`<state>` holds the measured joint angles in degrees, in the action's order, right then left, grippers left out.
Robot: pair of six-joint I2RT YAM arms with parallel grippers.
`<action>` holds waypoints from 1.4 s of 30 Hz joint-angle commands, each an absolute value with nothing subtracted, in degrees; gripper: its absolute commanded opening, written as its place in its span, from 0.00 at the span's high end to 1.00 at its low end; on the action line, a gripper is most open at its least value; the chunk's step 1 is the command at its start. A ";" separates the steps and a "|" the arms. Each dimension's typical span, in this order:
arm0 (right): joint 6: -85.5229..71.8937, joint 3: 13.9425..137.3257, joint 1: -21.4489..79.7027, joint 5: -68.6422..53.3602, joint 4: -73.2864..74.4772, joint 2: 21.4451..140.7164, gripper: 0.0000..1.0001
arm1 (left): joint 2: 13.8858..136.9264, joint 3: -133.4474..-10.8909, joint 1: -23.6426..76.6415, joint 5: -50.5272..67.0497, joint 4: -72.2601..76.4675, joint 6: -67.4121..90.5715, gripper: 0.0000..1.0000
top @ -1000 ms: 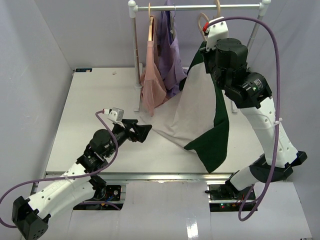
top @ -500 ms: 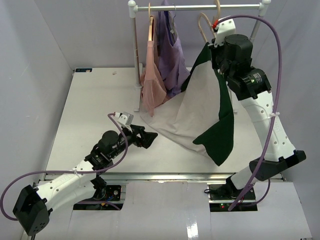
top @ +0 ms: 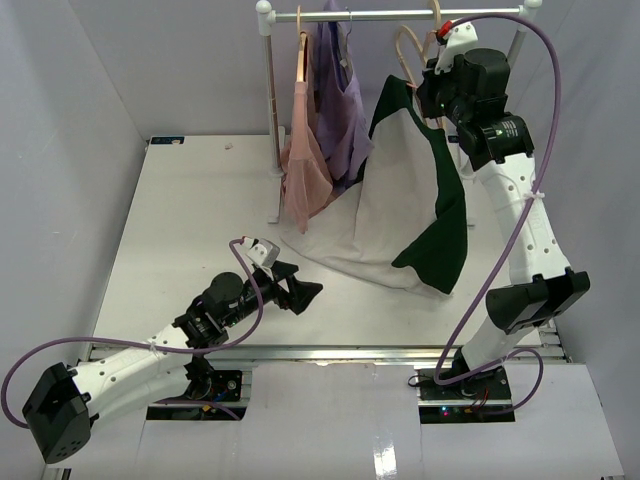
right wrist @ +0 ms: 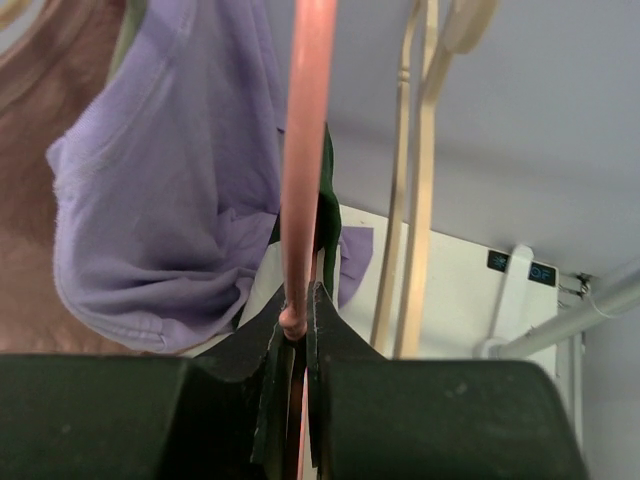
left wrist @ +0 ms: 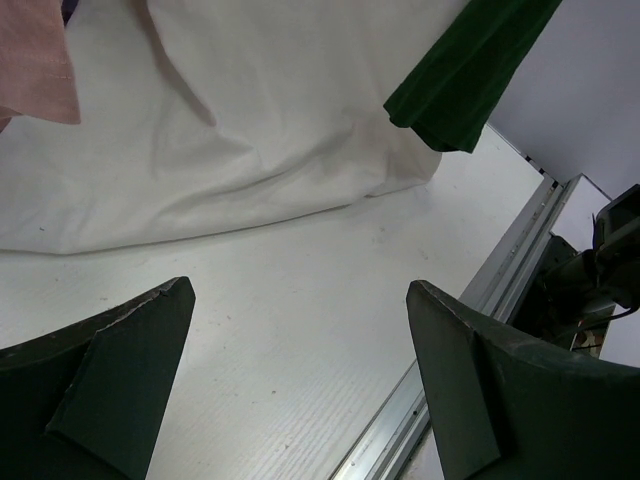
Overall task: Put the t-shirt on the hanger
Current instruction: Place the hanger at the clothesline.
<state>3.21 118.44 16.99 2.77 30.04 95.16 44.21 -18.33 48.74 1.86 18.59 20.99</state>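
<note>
Item one, your right gripper: raised high beside the white clothes rail at the far edge of the scene. Its jaws are pressed together on the thin pale pink wire-like hanger, with a fold of dark green cloth hanging on it beyond the fingertips. Item two, the cream-white t-shirt with dark green sleeves and side panels: it hangs from that hanger and spreads downward and to the left, its lower edge resting on the white tabletop right of centre. One green panel dangles on its right side (whether the hanger sits inside the neck opening, you cannot tell from these views). Item three, your left gripper: low over the near part of the tabletop, jaws wide apart and holding nothing. It points toward the cream cloth lying just ahead and does not touch it. Item four, on the rail: a dusty-pink garment and a lilac-purple garment hang side by side, left of the t-shirt and near its upper edge. A thicker beige wooden hanger hangs just beside the pink one, to its right in the right wrist view.
</note>
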 commanded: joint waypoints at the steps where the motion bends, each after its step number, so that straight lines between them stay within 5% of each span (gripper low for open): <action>1: 1.07 119.12 17.05 -1.28 17.00 93.99 0.92 | 43.59 -18.02 49.26 1.13 19.34 20.34 0.02; 31: 5.97 118.11 20.04 4.25 -4.02 102.43 0.92 | 45.18 -18.63 50.80 4.73 19.77 21.44 0.02; 42: 7.16 127.57 20.06 6.12 -2.83 108.95 0.92 | 45.37 -18.57 50.96 5.36 20.06 21.71 0.02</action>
